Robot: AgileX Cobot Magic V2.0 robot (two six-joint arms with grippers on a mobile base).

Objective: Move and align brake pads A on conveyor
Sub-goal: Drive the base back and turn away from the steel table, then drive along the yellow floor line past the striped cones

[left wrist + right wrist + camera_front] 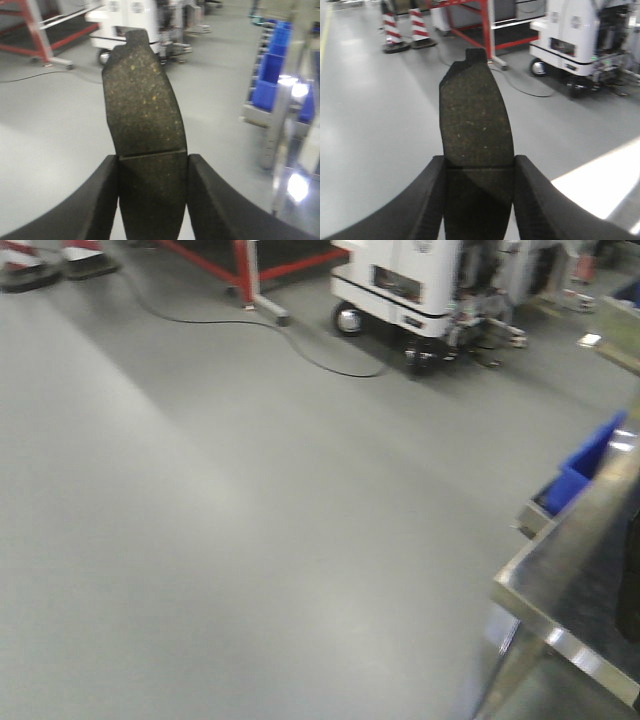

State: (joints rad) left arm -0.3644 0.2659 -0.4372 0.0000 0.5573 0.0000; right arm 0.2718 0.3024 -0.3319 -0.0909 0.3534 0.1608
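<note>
Left wrist view: a pad [142, 95] is seen pinched by the left gripper [152, 167], the jaws being closed on its two long edges at about the cross groove. The lower part lies between the fingers, while the upper part projects beyond the tips and ends in a small notched tab. In the right wrist view a second pad [475, 110] is held the same way by the right gripper [479, 170]. Its jaws are pressed against the pad's edges at the groove, and the free end stands clear ahead of the tips. Both pads sit roughly centred between their fingers and are carried in the air above the floor.

The step in hand is judged to be the carry to the conveyor, which cannot be made out with certainty in any view. Only a steel-rimmed table [530, 605] and blue bins [585, 465] are seen at the right of the front view. A firm grip is called for, since each pad is held only by its narrow edges and the long free end could tilt or slip. The pads should be lowered flat onto the belt, long axes set parallel, and released only once contact is made.
</note>
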